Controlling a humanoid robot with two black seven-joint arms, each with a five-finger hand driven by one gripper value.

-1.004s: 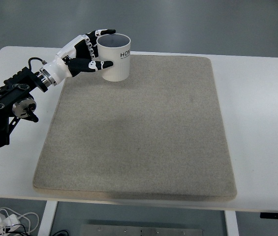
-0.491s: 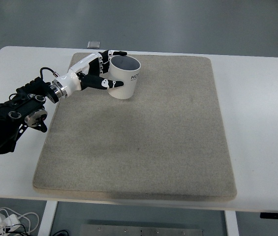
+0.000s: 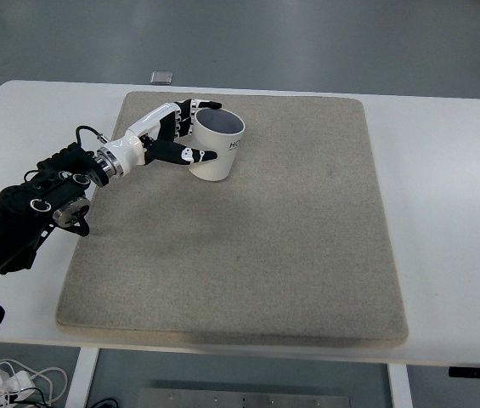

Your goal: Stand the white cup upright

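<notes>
White cup [image 3: 216, 146]: is held mouth-up just above the far left part of the mat, leaning slightly to the right; dark lettering shows on its right side, too partial to read.
Cup contents: the inside looks dark grey and shadowed; nothing can be seen in it.
Left hand [image 3: 170, 134]: comes in from the left edge and wraps the cup's left side.
Fingers [image 3: 190, 155]: curled around the cup wall, one lying across the near side, the others reaching over the far side near the rim, so the cup is gripped between them.
Mat [image 3: 248, 246]: a beige-grey rectangle covering most of the tabletop's middle; bare.
Tabletop [image 3: 452, 187]: white, showing as a border around the mat.
Small dark object [image 3: 162, 77]: a flat square piece beyond the mat's far edge, well apart from the cup; too small to identify.
Cables [image 3: 6, 378]: white cords bundled below the tabletop's near left corner.
</notes>
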